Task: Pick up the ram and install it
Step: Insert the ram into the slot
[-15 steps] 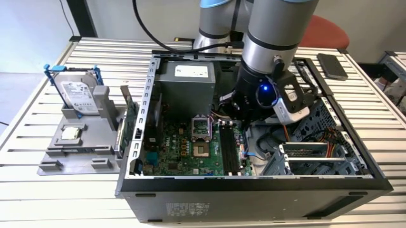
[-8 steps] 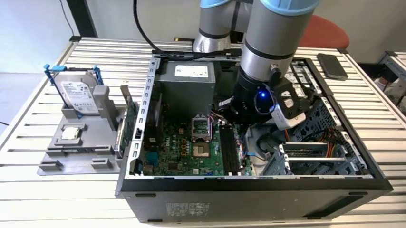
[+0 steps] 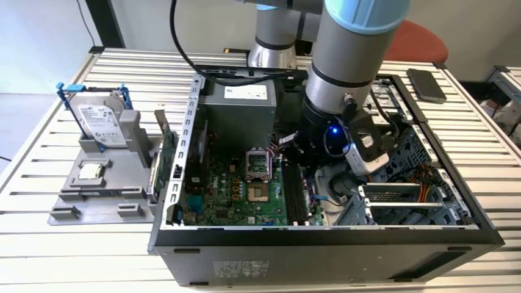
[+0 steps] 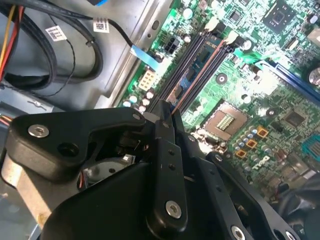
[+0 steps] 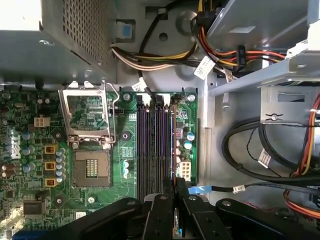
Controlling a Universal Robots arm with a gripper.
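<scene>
My gripper (image 5: 175, 182) is down inside the open computer case (image 3: 187, 122), over the bank of memory slots (image 5: 150, 145) on the green motherboard (image 3: 236, 195). Its black fingers (image 4: 161, 125) are pressed close together on a thin dark board seen edge-on, the ram (image 5: 173, 150). The ram's edge runs out from the fingertips along the slot nearest the board's edge (image 4: 200, 75). I cannot tell whether it is seated in that slot or just above it. In the exterior view the arm's wrist (image 3: 334, 131) hides the fingers.
The processor socket (image 5: 90, 167) lies beside the slots, and the metal power supply box (image 3: 240, 110) is behind it. Cable bundles (image 5: 260, 150) and the drive cage (image 3: 399, 195) crowd the other side. Outside the case, a grey fixture (image 3: 97, 183) holds a hard drive (image 3: 102, 119) and an upright green card (image 3: 168, 152).
</scene>
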